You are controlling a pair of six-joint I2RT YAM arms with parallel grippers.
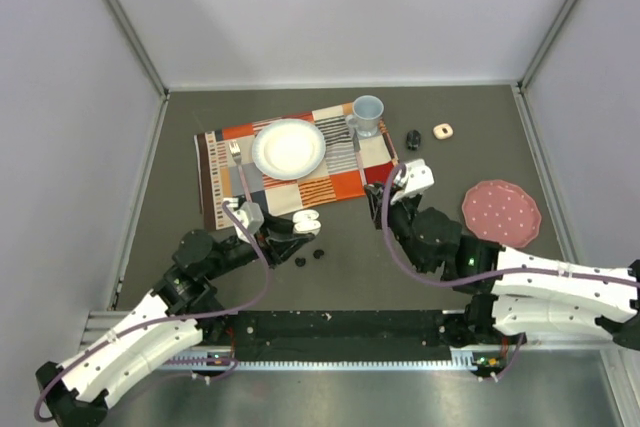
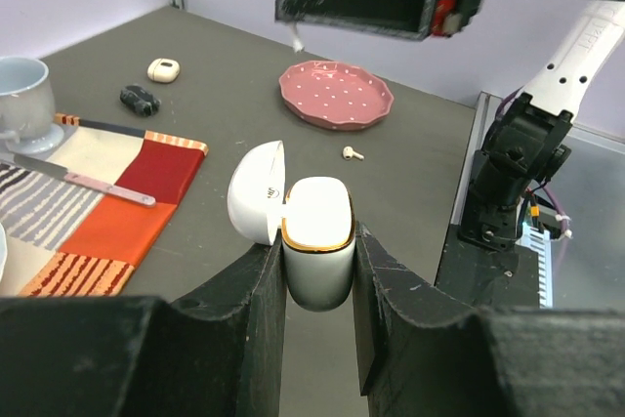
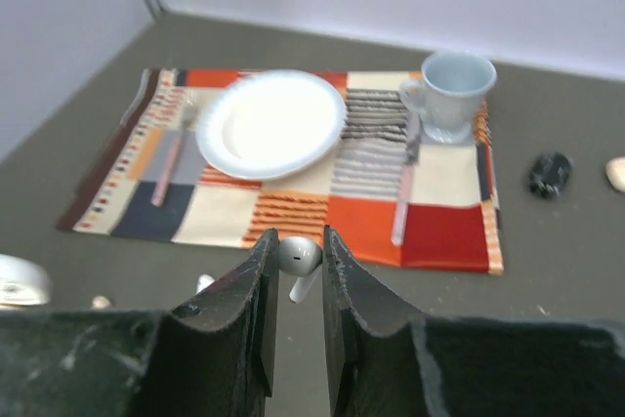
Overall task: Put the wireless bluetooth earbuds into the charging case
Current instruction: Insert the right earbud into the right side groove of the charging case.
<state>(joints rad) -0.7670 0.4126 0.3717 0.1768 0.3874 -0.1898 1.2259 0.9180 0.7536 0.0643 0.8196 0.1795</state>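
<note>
The white charging case (image 2: 317,231) stands lid open, its lid (image 2: 256,192) tipped left, with my left gripper (image 2: 319,246) shut on its body. From above, the case (image 1: 308,219) hangs just off the placemat's near edge. My right gripper (image 3: 299,253) is shut on a white stemmed earbud (image 3: 298,259) by its head, stem pointing down. That gripper (image 1: 393,185) hovers to the right of the case. Another white earbud (image 2: 353,152) lies on the table beyond the case. Two black earbuds (image 1: 300,261) (image 1: 319,254) lie just below the case in the top view.
A striped placemat (image 1: 340,182) carries a white plate (image 1: 289,147), a fork, a knife and a pale blue cup (image 1: 367,115). A black case (image 1: 413,138) and a beige case (image 1: 443,131) sit at the back right. A pink dotted plate (image 1: 500,212) lies at the right.
</note>
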